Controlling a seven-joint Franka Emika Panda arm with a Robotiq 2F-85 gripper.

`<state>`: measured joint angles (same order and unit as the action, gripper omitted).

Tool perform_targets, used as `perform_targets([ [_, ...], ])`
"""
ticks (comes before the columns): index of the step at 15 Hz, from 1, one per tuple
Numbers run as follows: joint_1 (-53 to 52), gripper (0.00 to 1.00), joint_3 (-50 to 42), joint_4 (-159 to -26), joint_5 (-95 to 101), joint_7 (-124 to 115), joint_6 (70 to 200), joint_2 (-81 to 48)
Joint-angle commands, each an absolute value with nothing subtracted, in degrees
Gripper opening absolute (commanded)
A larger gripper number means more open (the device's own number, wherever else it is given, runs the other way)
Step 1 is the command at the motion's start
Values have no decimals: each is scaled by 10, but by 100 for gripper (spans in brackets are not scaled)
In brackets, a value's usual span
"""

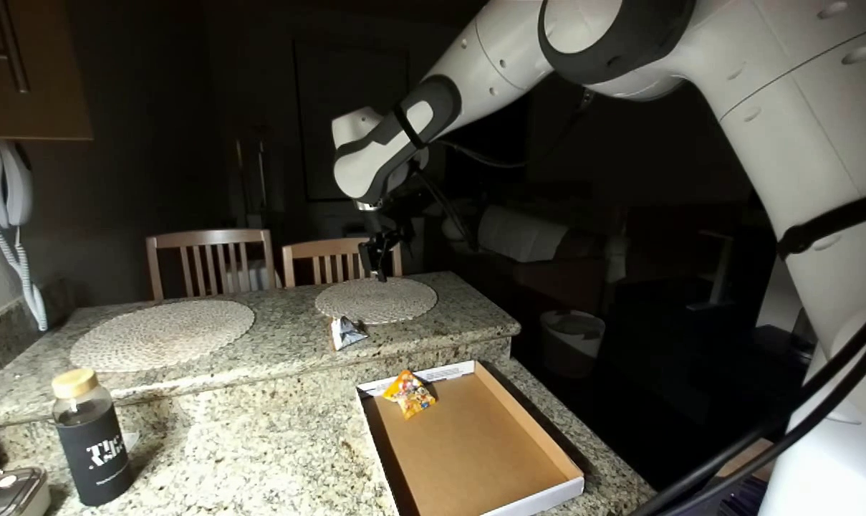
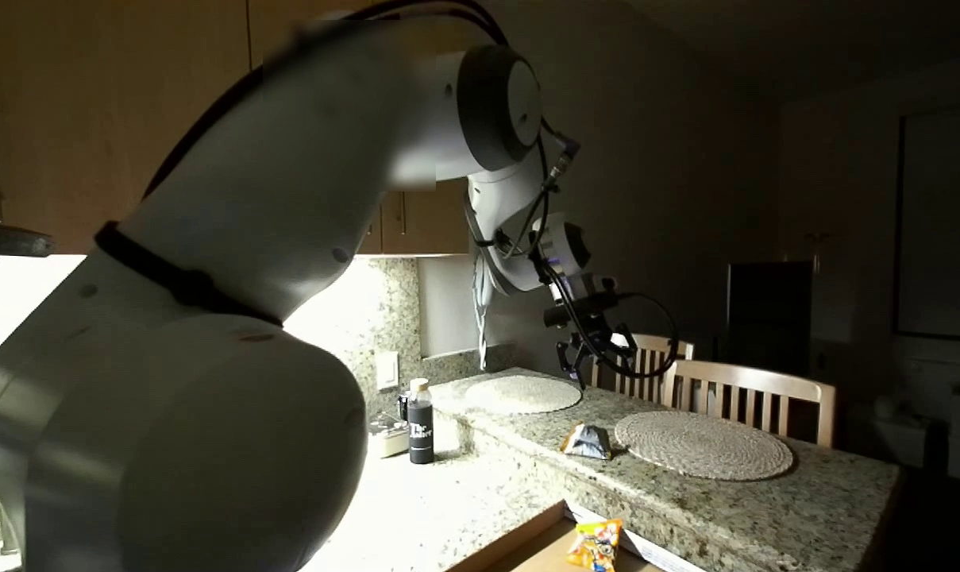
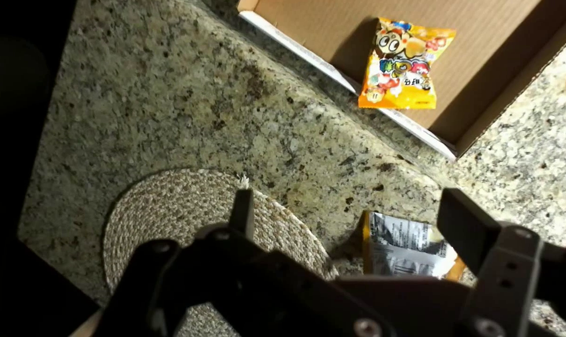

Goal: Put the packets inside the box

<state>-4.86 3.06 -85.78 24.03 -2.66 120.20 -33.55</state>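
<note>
An orange-yellow packet [image 1: 410, 394] lies in the shallow cardboard box [image 1: 475, 451], at the end beside the raised ledge. It also shows in the box [image 2: 531, 548] in an exterior view [image 2: 596, 544] and in the wrist view [image 3: 400, 68]. A packet with its silver printed back up and orange edges [image 1: 347, 333] lies on the raised counter between box and placemat; it also shows in an exterior view [image 2: 587, 442]. My gripper [image 1: 377, 266] is open and empty above the counter. In the wrist view, the silver packet [image 3: 402, 245] shows between the fingers [image 3: 348, 201], nearer the right one, partly hidden.
The raised granite ledge [image 1: 282, 322] stands higher than the counter bearing the box. Two round woven placemats [image 1: 375, 299] [image 1: 164, 333] lie on it. A dark labelled bottle [image 1: 94, 448] stands on the lower counter. Chairs [image 1: 210, 265] stand behind the ledge.
</note>
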Motion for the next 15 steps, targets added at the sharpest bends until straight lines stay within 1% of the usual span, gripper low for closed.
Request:
perform_targets([
  [1,-63,100,13,-852,229,-20,1201,-339],
  [4,-64,100,16,-829,229,-2,1187,-351],
  [6,-60,100,30,-783,208,43,1183,-381],
  [7,-53,100,38,-759,177,38,1208,-398],
  [10,-53,100,49,-672,115,42,1226,-453],
  [15,-74,100,43,-497,73,33,1132,-579],
])
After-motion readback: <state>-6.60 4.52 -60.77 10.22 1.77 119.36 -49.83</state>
